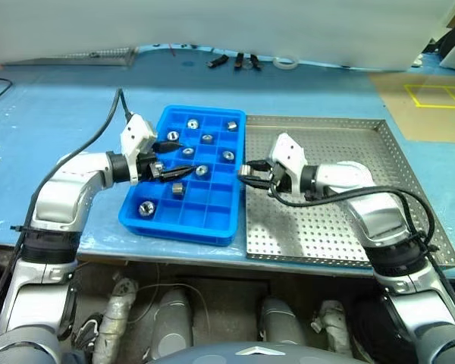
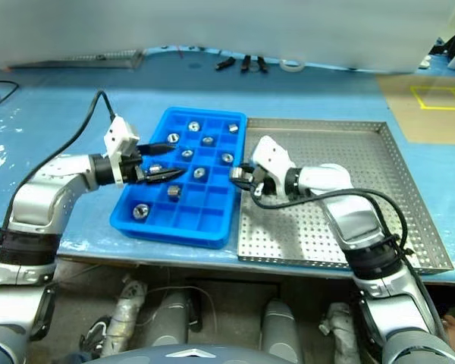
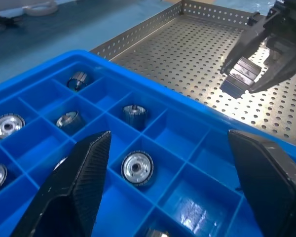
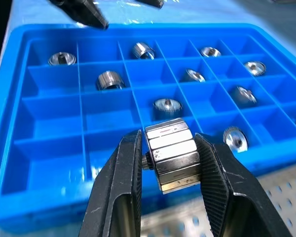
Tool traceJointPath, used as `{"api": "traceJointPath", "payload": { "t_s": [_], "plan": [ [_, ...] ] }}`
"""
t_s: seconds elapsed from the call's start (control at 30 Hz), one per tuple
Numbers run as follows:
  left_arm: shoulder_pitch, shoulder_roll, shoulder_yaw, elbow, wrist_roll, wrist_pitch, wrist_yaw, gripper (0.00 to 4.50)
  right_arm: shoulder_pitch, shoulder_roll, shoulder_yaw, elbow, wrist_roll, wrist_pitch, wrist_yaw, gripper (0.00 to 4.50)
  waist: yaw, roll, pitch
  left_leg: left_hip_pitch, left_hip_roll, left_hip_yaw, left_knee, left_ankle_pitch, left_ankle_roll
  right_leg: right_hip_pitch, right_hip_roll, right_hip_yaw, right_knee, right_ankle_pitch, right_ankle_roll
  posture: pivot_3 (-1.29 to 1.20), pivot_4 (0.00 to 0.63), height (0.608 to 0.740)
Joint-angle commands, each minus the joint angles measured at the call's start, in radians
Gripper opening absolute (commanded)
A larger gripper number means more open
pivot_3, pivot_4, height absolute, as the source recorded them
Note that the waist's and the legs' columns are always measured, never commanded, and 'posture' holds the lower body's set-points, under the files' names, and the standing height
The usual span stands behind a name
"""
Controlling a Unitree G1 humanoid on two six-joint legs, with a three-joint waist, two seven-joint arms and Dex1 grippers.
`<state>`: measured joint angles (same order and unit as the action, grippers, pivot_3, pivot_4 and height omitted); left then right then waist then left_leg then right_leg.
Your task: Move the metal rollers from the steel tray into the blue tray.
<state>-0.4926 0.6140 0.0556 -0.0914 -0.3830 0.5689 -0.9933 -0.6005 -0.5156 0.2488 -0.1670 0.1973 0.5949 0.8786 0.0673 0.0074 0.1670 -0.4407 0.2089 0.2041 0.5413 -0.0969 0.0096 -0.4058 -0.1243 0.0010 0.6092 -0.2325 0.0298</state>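
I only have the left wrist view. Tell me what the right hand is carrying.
Observer: The right wrist view shows the right hand shut on a silvery metal roller with a six-sided, nut-like rim.
Operator: Place it for me from the head view.
Observer: It is at the edge where the bright blue compartmented plastic tray meets the perforated steel tray.
Operator: Report free compartments.
Observer: The blue tray's row nearest the robot holds one lone roller at its left end; the rest of that row is free.

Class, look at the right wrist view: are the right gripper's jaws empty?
No: the right gripper has its jaws clamped on a metal roller with a nut-like rim.
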Motion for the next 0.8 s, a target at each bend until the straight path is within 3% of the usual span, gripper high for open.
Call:
{"api": "traceJointPath", "payload": {
  "t_s": [0.03,0.27,0.5,0.8],
  "plan": [
    [0.055,0.023,0.051,-0.120,-0.038,0.027,0.045,3.97,-0.051,0.037,0.050,0.084,-0.031,-0.034,0.006,1.22,0.013,0.000,0.000,0.000,0.000,0.000,0.000,0.000,0.000,0.000,0.000,-0.001,0.000,0.000,0.000,0.11,0.150,0.740],
    [0.162,0.036,0.078,-0.249,-0.081,0.076,0.108,3.97,-0.065,0.110,0.067,0.130,0.033,0.078,0.058,1.22,0.058,0.000,0.000,-0.002,-0.001,-0.001,-0.001,0.000,-0.001,-0.001,0.000,-0.002,0.000,0.000,0.000,0.21,0.150,0.740],
    [0.188,0.041,0.068,-0.285,-0.109,0.100,0.136,3.97,-0.069,0.101,0.089,0.090,0.076,0.146,0.144,1.22,0.083,0.000,0.000,-0.001,-0.001,-0.003,-0.001,0.002,-0.003,-0.001,0.000,-0.002,0.002,0.000,0.000,0.22,0.150,0.740],
    [0.186,0.047,0.047,-0.279,-0.122,0.102,0.138,3.97,-0.048,0.142,0.078,0.075,0.187,0.275,0.169,1.22,0.084,-0.001,0.000,-0.001,0.000,-0.005,-0.004,0.004,-0.008,-0.004,0.000,-0.002,0.005,0.000,0.000,0.23,0.150,0.740]
  ]
}}
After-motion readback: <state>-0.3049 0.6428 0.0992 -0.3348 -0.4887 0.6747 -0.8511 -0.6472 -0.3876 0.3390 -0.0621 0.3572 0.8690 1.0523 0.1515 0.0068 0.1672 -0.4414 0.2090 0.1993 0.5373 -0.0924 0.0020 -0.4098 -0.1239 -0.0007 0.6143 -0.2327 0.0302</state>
